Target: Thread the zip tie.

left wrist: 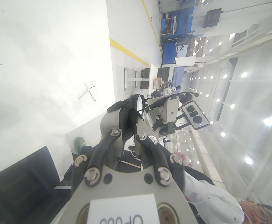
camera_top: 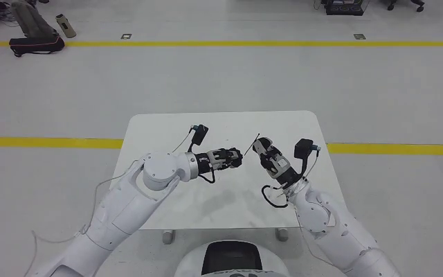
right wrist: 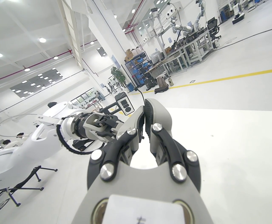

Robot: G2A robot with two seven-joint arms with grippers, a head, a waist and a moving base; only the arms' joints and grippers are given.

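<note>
White bench (camera_top: pixel 160 137) below | we judge step: lining up ends | right end effector (right wrist: pixel 145 109) pinches zip tie (right wrist: pixel 141 95) above bench middle | left end effector (camera_top: pixel 237 158) closed, load unclear | next: steer tail into head

This is a big robotics lab or test hall, not a home or office. In the top view the pale floor (camera_top: pixel 208 76) is marked with yellow lines (camera_top: pixel 242 43): one runs past the white table (camera_top: pixel 221 124) at 12 o'clock, and another crosses at 3 and 9. A bag (camera_top: pixel 34 38) lies on the floor at 11 o'clock. The right wrist view shows a high ceiling with lamps (right wrist: pixel 42 39), blue shelves (right wrist: pixel 138 63) under stacked boxes (right wrist: pixel 130 52), benches (right wrist: pixel 191 48) carrying robot arms (right wrist: pixel 180 27), an office chair (right wrist: pixel 213 25) and a plant (right wrist: pixel 118 74). The left wrist view shows blue racks (left wrist: pixel 176 19).
</note>
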